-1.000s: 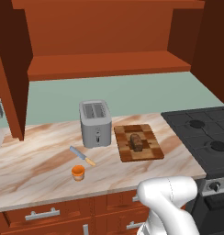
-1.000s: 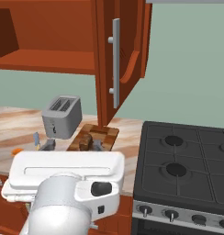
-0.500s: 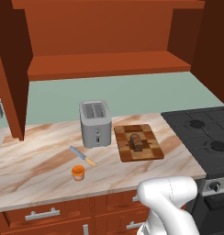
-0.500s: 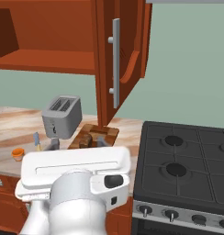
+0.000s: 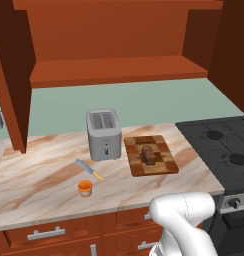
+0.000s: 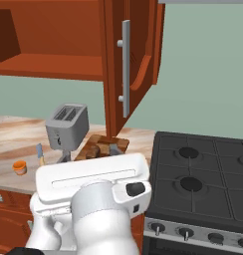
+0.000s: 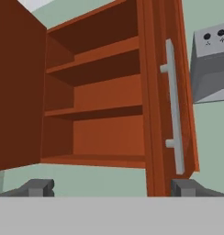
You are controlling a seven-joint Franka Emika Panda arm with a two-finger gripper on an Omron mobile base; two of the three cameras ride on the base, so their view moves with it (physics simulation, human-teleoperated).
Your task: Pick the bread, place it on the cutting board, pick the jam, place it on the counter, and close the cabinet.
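Jaws (image 7: 112, 187) spread wide, nothing between them, tips apart at the bottom of the hand view. Pointed up at the cabinet (image 7: 109, 92): both doors swung open, shelf and floor bare. Right door (image 7: 164, 92) edge-on just above the right tip, grey bar handle (image 7: 174, 105) running along it. Left door (image 7: 17, 92) above the left tip.

Marbled beige-pink bench (image 5: 44, 180) with brown veins, reddish drawers (image 5: 49, 232) with metal pulls beneath. On it, well below where the jaws aim:
- cutting board (image 5: 150, 155), checkered wood, flat, just beside the toaster (image 5: 103, 134)
- bread (image 5: 148, 154) lying on the board, roughly centred
- jam (image 5: 85, 188) upright on the bench near the front edge, apart from the board
- knife (image 5: 90, 169), orange handle, lying between jam and toaster, touching neither

Room: pale green wall (image 5: 134, 107) behind the bench, black stove (image 6: 203, 184) with burners and knobs butted against the bench end. In the right base view, open right door (image 6: 131, 64) hanging out over the board (image 6: 101, 147), handle (image 6: 125, 67) vertical; toaster (image 6: 67, 125) and jam (image 6: 19, 167) off to the far side. White arm (image 6: 93, 209) low in the foreground.
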